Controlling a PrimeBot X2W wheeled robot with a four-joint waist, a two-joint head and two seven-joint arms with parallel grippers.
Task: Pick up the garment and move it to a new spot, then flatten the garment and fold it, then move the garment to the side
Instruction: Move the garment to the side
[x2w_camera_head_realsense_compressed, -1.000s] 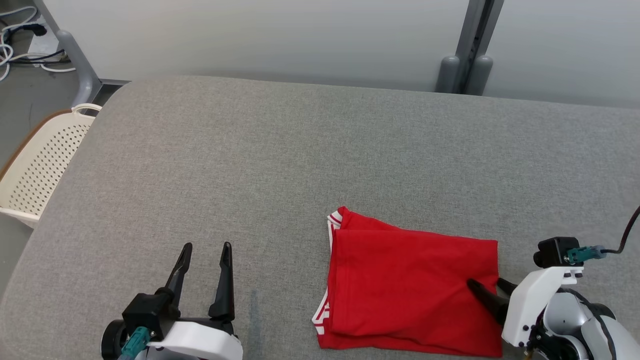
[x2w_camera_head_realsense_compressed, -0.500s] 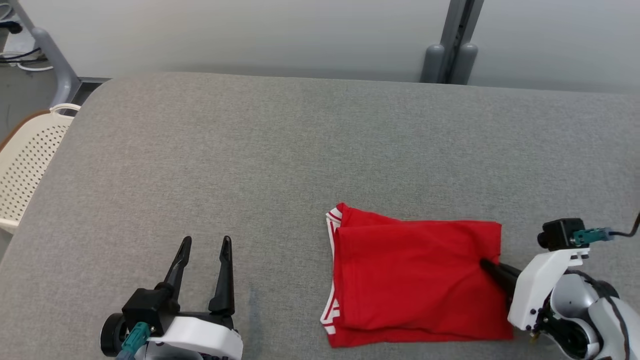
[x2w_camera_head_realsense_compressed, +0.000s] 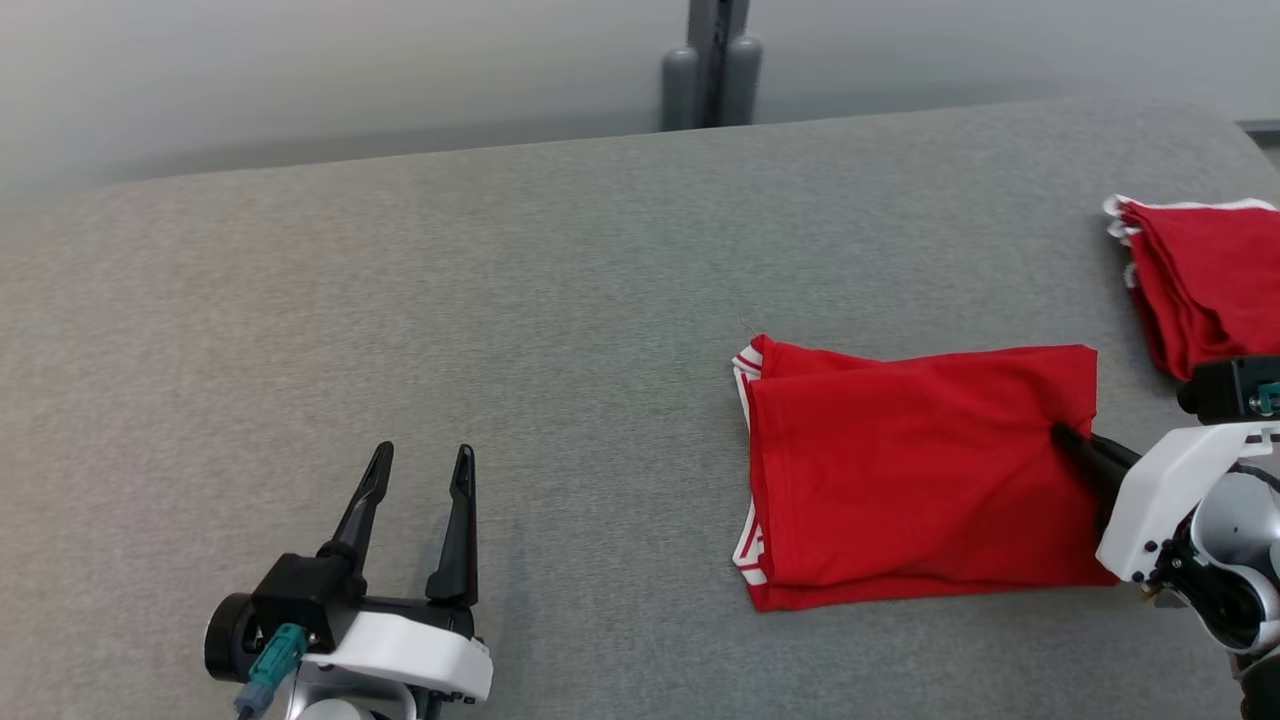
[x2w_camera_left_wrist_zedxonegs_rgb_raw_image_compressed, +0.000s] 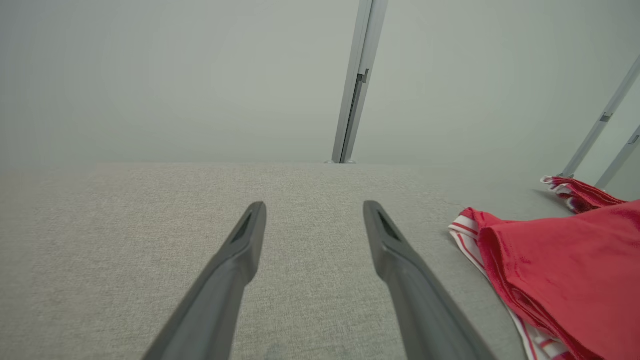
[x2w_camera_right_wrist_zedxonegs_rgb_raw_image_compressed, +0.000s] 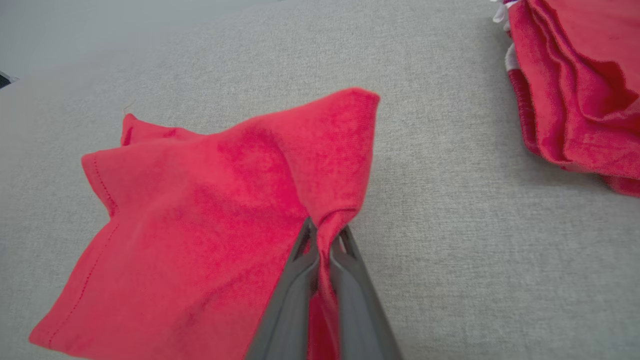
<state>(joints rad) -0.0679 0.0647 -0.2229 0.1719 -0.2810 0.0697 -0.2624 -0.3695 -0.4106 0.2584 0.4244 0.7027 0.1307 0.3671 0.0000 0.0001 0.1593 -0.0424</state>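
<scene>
A folded red garment (x2w_camera_head_realsense_compressed: 910, 470) with white-striped trim lies on the grey padded table (x2w_camera_head_realsense_compressed: 500, 300). My right gripper (x2w_camera_head_realsense_compressed: 1062, 434) is shut on the garment's right edge. In the right wrist view the cloth (x2w_camera_right_wrist_zedxonegs_rgb_raw_image_compressed: 200, 215) bunches between the closed fingers at the right gripper (x2w_camera_right_wrist_zedxonegs_rgb_raw_image_compressed: 324, 229). My left gripper (x2w_camera_head_realsense_compressed: 420, 462) stands open over bare table at the lower left, well apart from the garment. Seen from the left wrist, the left gripper (x2w_camera_left_wrist_zedxonegs_rgb_raw_image_compressed: 315, 206) has spread fingers, with the garment (x2w_camera_left_wrist_zedxonegs_rgb_raw_image_compressed: 565, 270) off to the right.
A pile of folded red garments (x2w_camera_head_realsense_compressed: 1200, 280) with white trim sits at the table's right edge, also seen as the pile (x2w_camera_right_wrist_zedxonegs_rgb_raw_image_compressed: 575, 85) and as the pile (x2w_camera_left_wrist_zedxonegs_rgb_raw_image_compressed: 575, 192). A grey post (x2w_camera_head_realsense_compressed: 712, 60) stands behind the table's far edge.
The right gripper closed on the garment's right edge. The head camera turned right, bringing the pile of red garments into view; the basket on the left left the picture.
</scene>
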